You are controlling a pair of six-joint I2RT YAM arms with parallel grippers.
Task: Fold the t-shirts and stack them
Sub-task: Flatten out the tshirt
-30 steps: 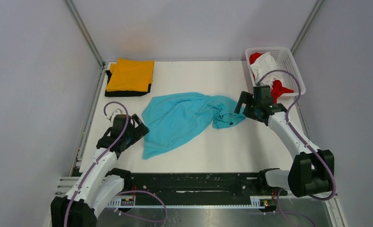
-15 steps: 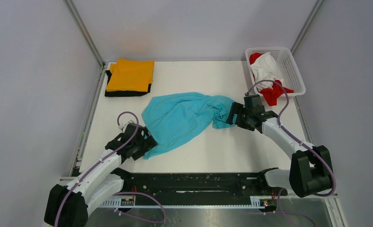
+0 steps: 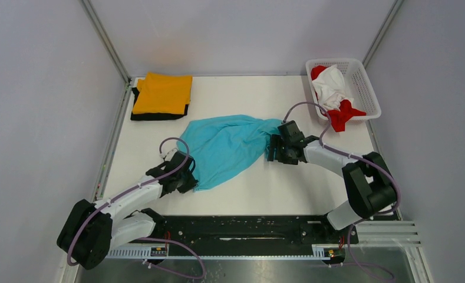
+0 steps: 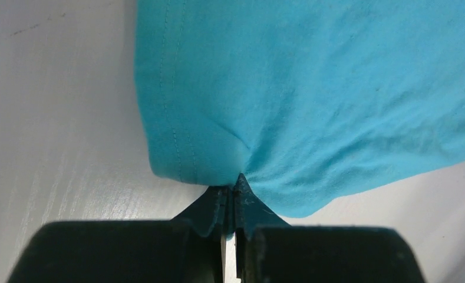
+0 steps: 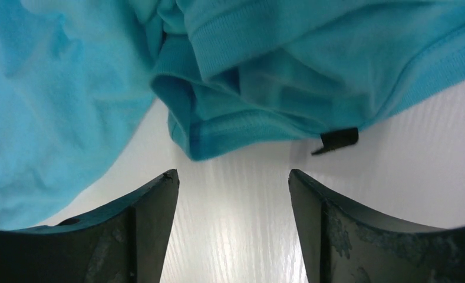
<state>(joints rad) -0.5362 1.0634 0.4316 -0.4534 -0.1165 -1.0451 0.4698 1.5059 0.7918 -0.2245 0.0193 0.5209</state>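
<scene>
Now left tool [image 4: 234, 191] has pinched shut on the turquoise shirt [image 3: 227, 147] hem; right tool [image 5: 234, 180] has reached the collar, jaws apart, nothing held. Stretch-out pending.

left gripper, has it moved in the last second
Yes. In the top view the left gripper has moved right and down the picture, farther from the folded orange t-shirt, and now pinches the turquoise t-shirt at its near corner.

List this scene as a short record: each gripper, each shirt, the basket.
left gripper: shut on the turquoise t-shirt, at its hem
right gripper: open, collar end just ahead, not gripped
turquoise t-shirt: spread unfolded on table
orange t-shirt: folded, on the black t-shirt, far left
basket: holds red t-shirt and white t-shirt, crumpled
</scene>
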